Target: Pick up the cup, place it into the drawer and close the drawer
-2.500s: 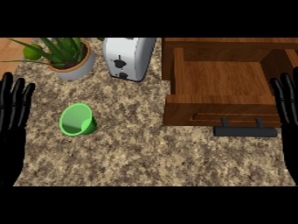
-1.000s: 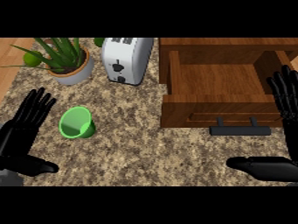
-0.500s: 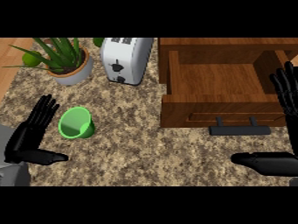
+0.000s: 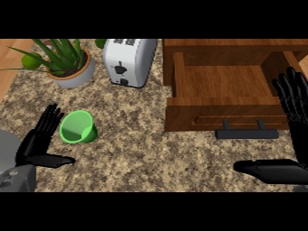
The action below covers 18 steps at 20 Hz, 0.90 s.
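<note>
Green cup [image 4: 77, 127] stands upright on the speckled counter [image 4: 149, 153], mouth facing the camera, just right of the left hand [image 4: 39, 145]. Left hand flat, fingers straight, thumb out, holding nothing; not touching the cup. Right hand [image 4: 301, 135] also spread and empty, wrist cut off at the frame edge, partly covering the open wooden drawer [image 4: 224, 96]. Drawer handle [image 4: 247, 133] visible. Toaster [image 4: 129, 61] and potted plant [image 4: 66, 61] cropped at top.
</note>
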### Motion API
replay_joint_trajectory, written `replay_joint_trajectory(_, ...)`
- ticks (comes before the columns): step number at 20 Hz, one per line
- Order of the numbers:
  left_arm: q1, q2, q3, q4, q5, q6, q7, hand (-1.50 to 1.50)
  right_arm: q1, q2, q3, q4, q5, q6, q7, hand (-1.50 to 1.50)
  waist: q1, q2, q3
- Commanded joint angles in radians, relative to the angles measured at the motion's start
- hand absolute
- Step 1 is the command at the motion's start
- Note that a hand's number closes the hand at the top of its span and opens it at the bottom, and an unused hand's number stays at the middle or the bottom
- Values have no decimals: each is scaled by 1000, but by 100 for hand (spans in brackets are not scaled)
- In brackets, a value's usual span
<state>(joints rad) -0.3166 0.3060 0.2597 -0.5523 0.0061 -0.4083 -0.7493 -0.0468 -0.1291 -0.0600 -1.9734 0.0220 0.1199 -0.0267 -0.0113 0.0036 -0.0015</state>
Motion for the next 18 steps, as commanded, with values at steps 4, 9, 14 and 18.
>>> replay_joint_trajectory(4,-90,27,12,222,-32,-30,-195,-150,-41,-38,-75,76,-50,39,-50,-150,-4,3,-1)
replay_joint_trajectory(9,-139,25,5,280,-50,-13,-230,-150,-46,-6,-14,41,-7,18,-9,-150,-6,4,-1)
replay_joint_trajectory(14,-164,13,-6,328,-75,16,-270,-150,-27,-8,-11,13,-9,22,6,-150,-22,8,-3)
replay_joint_trajectory(18,-160,11,-4,353,-77,-3,-299,-150,-54,25,23,33,18,-7,25,-150,-18,9,-3)
